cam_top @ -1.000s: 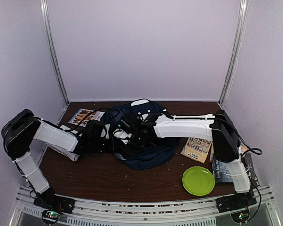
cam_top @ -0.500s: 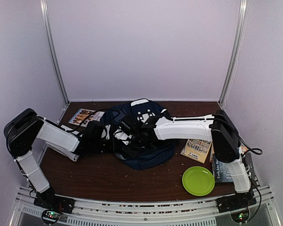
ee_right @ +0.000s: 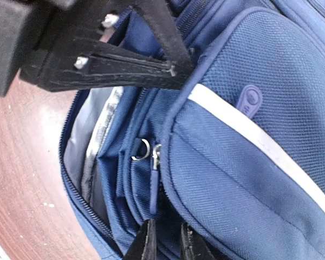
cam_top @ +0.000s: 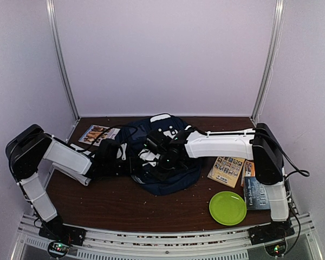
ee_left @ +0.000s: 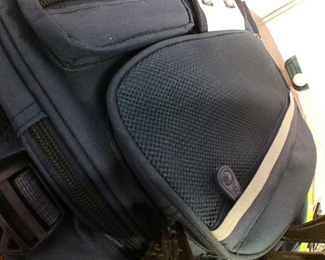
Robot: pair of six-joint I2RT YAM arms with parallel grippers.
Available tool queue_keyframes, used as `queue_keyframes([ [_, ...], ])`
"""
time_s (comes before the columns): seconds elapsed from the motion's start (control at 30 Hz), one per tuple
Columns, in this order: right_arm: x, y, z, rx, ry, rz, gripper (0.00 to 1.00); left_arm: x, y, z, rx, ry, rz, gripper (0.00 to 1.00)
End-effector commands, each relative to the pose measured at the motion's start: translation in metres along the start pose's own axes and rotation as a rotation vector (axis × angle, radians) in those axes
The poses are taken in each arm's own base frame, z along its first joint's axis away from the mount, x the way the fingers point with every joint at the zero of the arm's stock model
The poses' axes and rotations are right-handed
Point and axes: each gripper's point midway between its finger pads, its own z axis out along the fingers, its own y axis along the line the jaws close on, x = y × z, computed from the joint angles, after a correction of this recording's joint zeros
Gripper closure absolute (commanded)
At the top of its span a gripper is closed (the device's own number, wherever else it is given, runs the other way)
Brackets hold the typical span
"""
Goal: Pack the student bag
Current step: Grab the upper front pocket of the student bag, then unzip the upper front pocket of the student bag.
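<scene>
The navy student bag (cam_top: 165, 162) lies in the middle of the table, white stripe (ee_right: 249, 138) across its front pocket. Its main zip gapes, showing grey lining (ee_right: 78, 146). My left gripper (cam_top: 131, 162) is at the bag's left side. Its fingertips (ee_left: 170, 246) are shut on the piped seam under the mesh pocket (ee_left: 206, 114). My right gripper (cam_top: 160, 158) reaches in from the right. Its two fingers (ee_right: 146, 244) stand close together on a navy fold just below a hanging zip pull (ee_right: 153, 184).
A green plate (cam_top: 227, 208) sits near the front right. A picture book (cam_top: 226, 170) and a dark book (cam_top: 257, 192) lie right of the bag. A booklet (cam_top: 95, 134) lies at the back left. Walls close in the back and sides.
The right arm has drawn back to the right, uncovering the dark book by its elbow. Its jaws have narrowed on the bag. The left arm has held still.
</scene>
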Motion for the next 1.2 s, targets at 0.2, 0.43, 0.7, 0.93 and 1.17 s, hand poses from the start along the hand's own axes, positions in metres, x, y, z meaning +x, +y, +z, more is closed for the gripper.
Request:
queue_keyframes([
  [0.2, -0.015, 0.009, 0.016, -0.057, -0.001, 0.025, 0.69, 0.005, 0.007, 0.003, -0.006, 0.02, -0.013, 1.0],
  [0.43, -0.011, -0.002, 0.034, 0.011, 0.027, 0.024, 0.69, 0.007, 0.007, 0.002, -0.004, 0.023, -0.013, 1.0],
  [0.7, -0.006, -0.012, 0.023, 0.021, 0.024, 0.033, 0.99, 0.009, 0.009, 0.003, -0.009, 0.024, -0.013, 1.0],
  [0.93, 0.001, -0.007, -0.023, -0.034, -0.027, 0.019, 1.0, 0.015, 0.017, 0.008, -0.028, 0.059, -0.017, 1.0],
  [1.17, 0.022, -0.005, -0.041, -0.085, -0.026, -0.002, 1.0, 0.019, 0.022, 0.013, -0.029, 0.081, -0.022, 1.0],
])
